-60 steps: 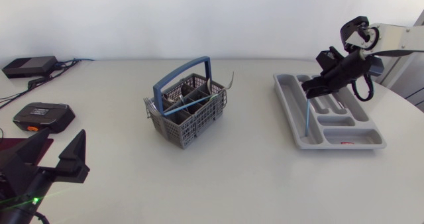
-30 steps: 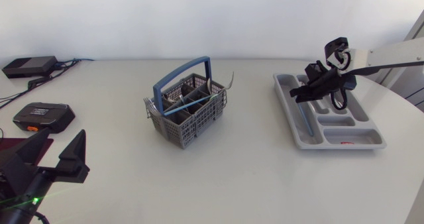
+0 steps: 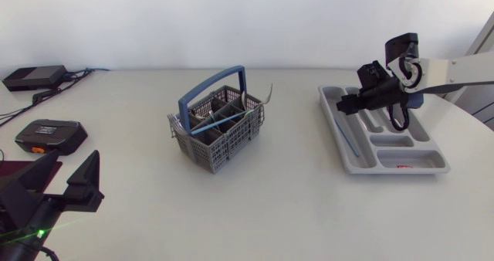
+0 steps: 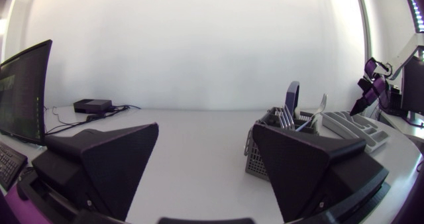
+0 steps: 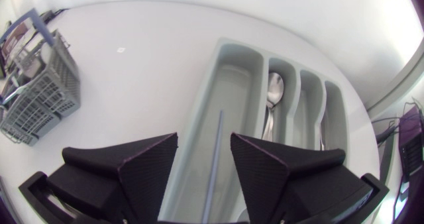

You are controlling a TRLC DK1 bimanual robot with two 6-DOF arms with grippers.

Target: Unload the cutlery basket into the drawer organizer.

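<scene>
Right now I'm hovering my right gripper (image 3: 345, 106) above the drawer organizer (image 3: 432, 159), fingers spread and holding nothing.
A thin blue stick (image 3: 352, 140) is lying in the organizer's long left compartment, directly under the gap between those fingers and touching neither. The cutlery basket (image 3: 220, 133) is standing mid-table, well apart from the organizer. My left gripper (image 4: 205, 134) is sitting at the near left, wide open and empty.

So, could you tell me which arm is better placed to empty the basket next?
Probably right: the right gripper hangs open and empty over the drawer organizer, where pieces from the cutlery basket must land. The left gripper hovers at the table's near-left corner, far from the organizer.
</scene>
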